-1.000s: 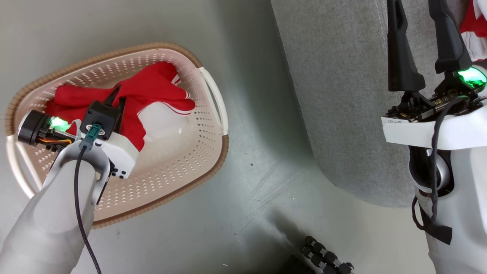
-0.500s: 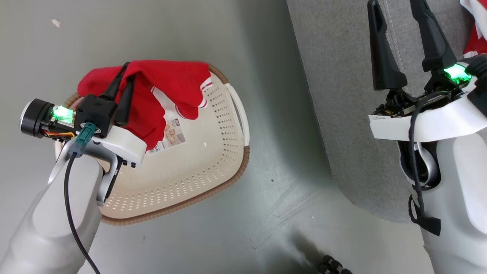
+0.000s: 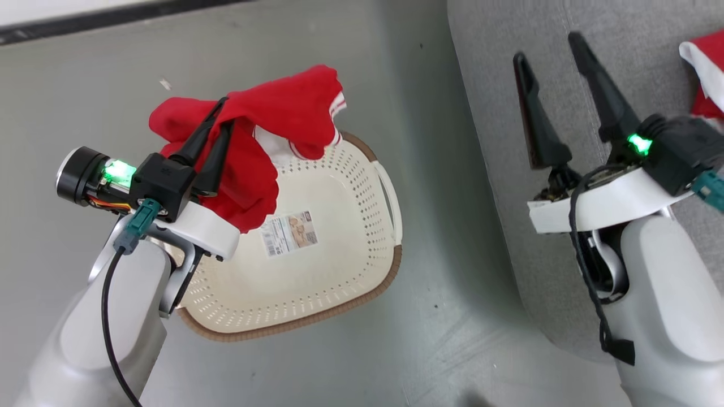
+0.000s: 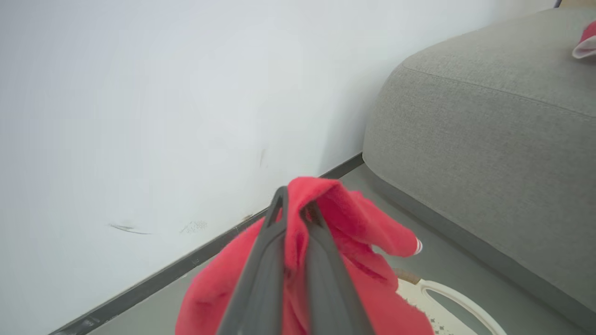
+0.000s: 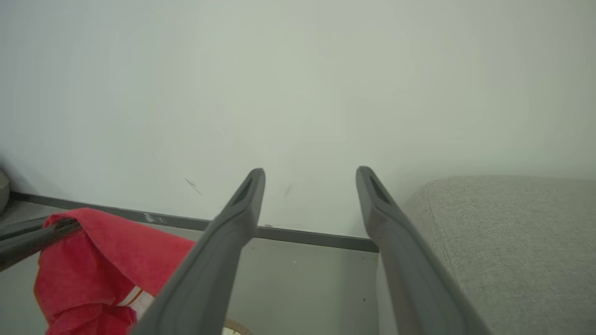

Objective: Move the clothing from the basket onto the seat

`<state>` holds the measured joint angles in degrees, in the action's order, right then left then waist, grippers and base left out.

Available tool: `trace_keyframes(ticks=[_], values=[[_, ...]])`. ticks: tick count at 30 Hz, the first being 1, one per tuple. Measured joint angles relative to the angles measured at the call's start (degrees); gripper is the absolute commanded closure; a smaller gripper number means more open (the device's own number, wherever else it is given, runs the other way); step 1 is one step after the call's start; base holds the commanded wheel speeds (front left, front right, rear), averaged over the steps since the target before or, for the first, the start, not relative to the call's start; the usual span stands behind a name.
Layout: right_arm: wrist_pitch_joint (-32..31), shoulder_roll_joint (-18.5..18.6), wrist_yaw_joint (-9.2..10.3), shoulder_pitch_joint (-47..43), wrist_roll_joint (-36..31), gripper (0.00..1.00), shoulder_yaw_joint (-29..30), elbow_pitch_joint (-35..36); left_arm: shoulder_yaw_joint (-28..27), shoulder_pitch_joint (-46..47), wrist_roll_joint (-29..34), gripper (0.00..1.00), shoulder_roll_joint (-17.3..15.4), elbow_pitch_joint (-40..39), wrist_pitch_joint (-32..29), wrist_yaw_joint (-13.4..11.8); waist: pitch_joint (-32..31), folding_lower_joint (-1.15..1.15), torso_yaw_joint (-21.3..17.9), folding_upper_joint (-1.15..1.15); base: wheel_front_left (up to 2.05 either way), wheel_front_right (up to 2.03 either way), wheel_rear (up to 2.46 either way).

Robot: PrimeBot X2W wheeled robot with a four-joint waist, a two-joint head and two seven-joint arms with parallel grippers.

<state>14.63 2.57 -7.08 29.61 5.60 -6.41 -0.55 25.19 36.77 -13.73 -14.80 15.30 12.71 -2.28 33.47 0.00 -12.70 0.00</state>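
Fingers (image 3: 212, 167): left gripper (image 3: 225, 113) clamped on red garment (image 3: 283, 107); right gripper (image 3: 546, 46) spread, holding nothing, over seat (image 3: 633, 22) | seat: second garment (image 3: 704, 73) already there | basket (image 3: 339, 265): bare inside | red garment: hangs above basket's far rim, likely raised to clear it | label (image 3: 289, 233): uncovered

Garment: the red garment (image 3: 283, 107) you saw bunched up in the basket (image 3: 339, 282) a second ago now hangs in the air above the far rim, clear of the basket's floor.
Left arm: your left gripper (image 3: 227, 112) has come up out of the basket, with a fold of the fabric pinched between its fingers.
Basket floor: covered before, now bare, with the paper label (image 3: 288, 233) showing in full.
Head view: your camera has swung. Dark skirting (image 3: 113, 22) now runs along the top edge. The seat (image 3: 498, 169) and the right gripper (image 3: 546, 46) sit differently in the frame, which is the view shifting, not the seat moving; the gripper has also moved a little itself.
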Motion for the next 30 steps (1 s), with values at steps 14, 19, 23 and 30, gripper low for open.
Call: trace_keyframes(ticks=[14,19,23,30], values=[[0.0,0.8,0.00,-7.5,-1.7,0.00,-1.2,-5.0,1.5,-3.5,-2.6,1.00,-0.6,-5.4,-3.2,3.3,-10.5,0.00,4.6,0.00,0.00,0.00,0.00],[0.0,2.1,0.00,-10.0,-2.2,0.00,-2.8,-6.1,2.2,-3.7,-3.4,1.00,-1.5,-7.1,-5.2,4.3,-14.3,0.00,6.1,0.00,0.00,0.00,0.00],[0.0,3.2,0.00,-11.9,-2.6,0.00,-4.0,-7.1,3.2,-4.7,-3.8,1.00,-1.5,-8.3,-6.8,5.0,-17.2,0.00,7.2,0.00,0.00,0.00,0.00],[0.0,4.6,0.00,-15.4,-2.8,0.00,-3.7,-7.6,4.3,-5.9,-5.6,1.00,-1.4,-10.8,-9.2,6.2,-22.0,0.00,8.7,0.00,0.00,0.00,0.00]])
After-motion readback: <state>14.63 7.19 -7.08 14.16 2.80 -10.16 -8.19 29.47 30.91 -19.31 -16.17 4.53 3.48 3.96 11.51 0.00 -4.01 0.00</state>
